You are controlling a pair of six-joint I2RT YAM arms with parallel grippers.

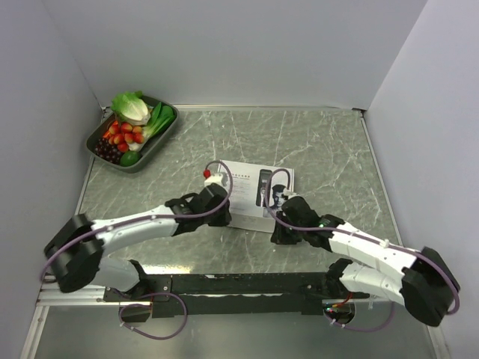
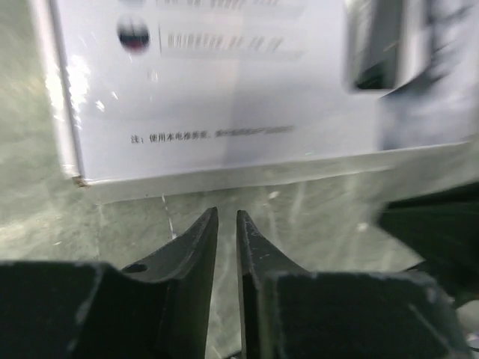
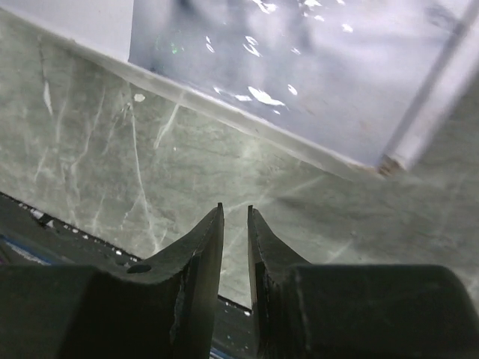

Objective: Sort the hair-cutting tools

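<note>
None of the hair-cutting tools shows in any view. A white cardboard box (image 1: 251,191) printed with a clipper picture lies flat at the table's middle. My left gripper (image 1: 226,216) hovers low by the box's near left corner. In the left wrist view the left gripper (image 2: 227,213) stands slightly open, a narrow empty gap over bare marble just short of the box (image 2: 224,90). My right gripper (image 1: 278,224) sits at the box's near right corner. Seen from its wrist, the right gripper (image 3: 234,208) is likewise slightly open and empty, with the box (image 3: 299,75) ahead.
A dark tray (image 1: 153,153) of vegetables and fruit stands at the far left corner. Grey walls close in the marble table (image 1: 337,149) on three sides. The black base rail (image 1: 239,284) runs along the near edge.
</note>
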